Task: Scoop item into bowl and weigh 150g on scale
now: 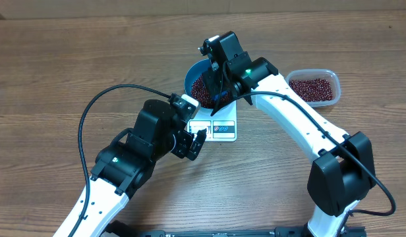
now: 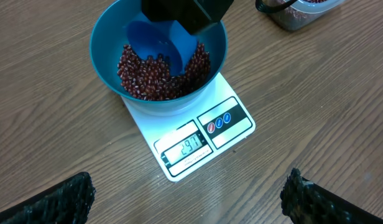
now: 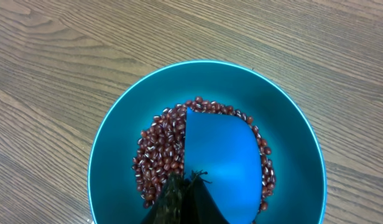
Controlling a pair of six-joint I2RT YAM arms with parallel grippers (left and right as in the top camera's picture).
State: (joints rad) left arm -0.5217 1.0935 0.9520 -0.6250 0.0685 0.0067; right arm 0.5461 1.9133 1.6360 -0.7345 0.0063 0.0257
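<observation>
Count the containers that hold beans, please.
2. The blue bowl stands on the white scale; the clear tub sits on the table, further to the robot's right. Others may be hidden.

**Arms: left idle, right gripping**

Left arm sits well above the table, elbow bent. Left pincer (image 1: 198,141) points forward, jaws spread wide, nothing between them. Right arm reaches forward and inward, wrist pitched down. Right pincer (image 1: 219,97) is clamped tight on the blue scoop (image 3: 219,158).
</observation>
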